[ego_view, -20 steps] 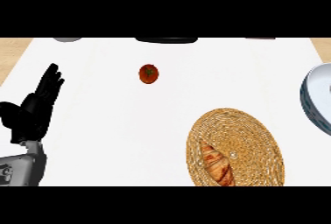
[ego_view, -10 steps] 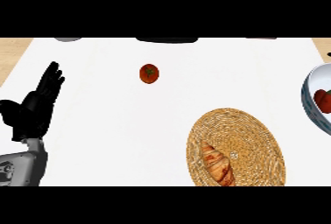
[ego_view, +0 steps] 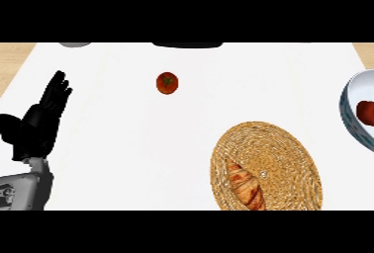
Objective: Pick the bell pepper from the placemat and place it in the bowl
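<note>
Black left hand [ego_view: 38,129] | fingers [ego_view: 55,91] straight, holding nothing | resting at left edge

Desk [ego_view: 146,148]: smooth, matt white top; pale wood-grain strips at the far corners.
Placemat [ego_view: 274,158]: woven straw, coiled, rough, tan.
Croissant [ego_view: 245,185]: browned, slightly glossy crust.
Bowl [ego_view: 349,114]: smooth, glossy, white inside, grey-blue rim.
Bell pepper [ego_view: 366,111]: red, smooth skin.
Tomato [ego_view: 167,82]: red, smooth, dull sheen.
Left hand [ego_view: 40,123]: matt black; forearm grey, hard-looking.
</note>
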Controlling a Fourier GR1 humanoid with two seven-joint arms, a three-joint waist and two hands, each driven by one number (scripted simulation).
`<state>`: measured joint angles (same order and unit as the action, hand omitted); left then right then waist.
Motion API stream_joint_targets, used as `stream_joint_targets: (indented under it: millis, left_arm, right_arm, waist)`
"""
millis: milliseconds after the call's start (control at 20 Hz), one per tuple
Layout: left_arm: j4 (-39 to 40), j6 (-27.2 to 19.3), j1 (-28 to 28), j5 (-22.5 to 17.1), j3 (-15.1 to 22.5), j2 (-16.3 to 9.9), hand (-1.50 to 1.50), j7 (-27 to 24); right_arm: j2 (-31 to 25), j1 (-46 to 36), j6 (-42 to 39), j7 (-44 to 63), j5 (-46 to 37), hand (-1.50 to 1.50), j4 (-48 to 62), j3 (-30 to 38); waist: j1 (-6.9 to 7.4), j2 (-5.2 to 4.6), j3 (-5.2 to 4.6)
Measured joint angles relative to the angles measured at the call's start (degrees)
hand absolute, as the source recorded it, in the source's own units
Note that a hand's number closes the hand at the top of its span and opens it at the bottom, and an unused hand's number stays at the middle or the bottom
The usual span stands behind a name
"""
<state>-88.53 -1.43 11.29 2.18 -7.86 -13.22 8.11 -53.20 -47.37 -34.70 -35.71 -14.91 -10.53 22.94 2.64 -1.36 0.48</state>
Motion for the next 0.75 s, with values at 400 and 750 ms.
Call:
stream_joint_targets:
  millis: [400, 750]
  left_arm:
    - [0.0, 0.2, -0.1, -0.4, -0.6, -0.2, 0.0, -0.5]
    - [-0.1, -0.5, -0.6, -0.2, -0.7, 0.3, 0.0, -0.5]
  right_arm:
    - [-5.4, 2.1, -6.1, 5.8, 3.8, -1.5, 1.0, 2.6]
    - [-7.0, 3.0, -11.1, 11.0, 8.1, -1.5, 0.4, 5.4]
  waist:
    - [-0.39, -0.42, 0.37]
    - [-0.94, -0.26, 0.61]
